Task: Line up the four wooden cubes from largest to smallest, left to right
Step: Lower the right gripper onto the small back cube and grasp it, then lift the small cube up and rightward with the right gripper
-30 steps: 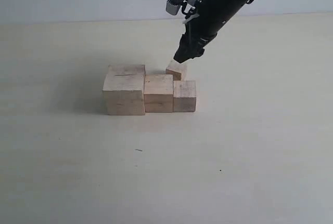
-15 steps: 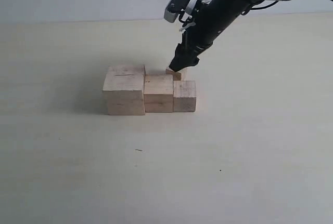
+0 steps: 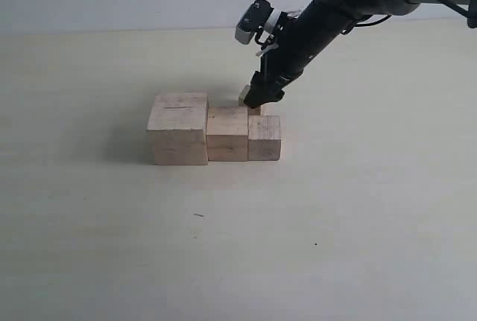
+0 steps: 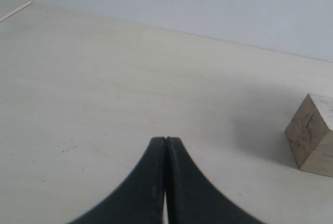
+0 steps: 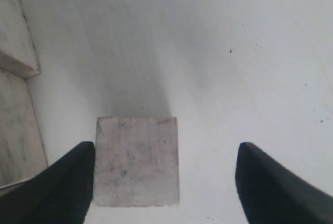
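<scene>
Three of the four wooden cubes stand in a row: the largest cube (image 3: 177, 133) with a dark slit on top, a middle cube (image 3: 227, 133) and a smaller cube (image 3: 264, 138). The smallest cube (image 3: 244, 95) sits just behind the row, mostly hidden by my right gripper (image 3: 262, 99). In the right wrist view that cube (image 5: 137, 160) lies between the open jaws of the right gripper (image 5: 165, 151), close against one finger with a wide gap to the other. My left gripper (image 4: 165, 141) is shut and empty over bare table, with one cube (image 4: 312, 135) off to its side.
The pale table (image 3: 335, 209) stretches all round the cubes. Beside the right gripper, the backs of the row's cubes (image 5: 15, 115) show close to one finger. The left arm is outside the exterior view.
My right gripper has come down and slightly left onto the smallest cube, which now is mostly covered by it. The row of three cubes has not moved.
</scene>
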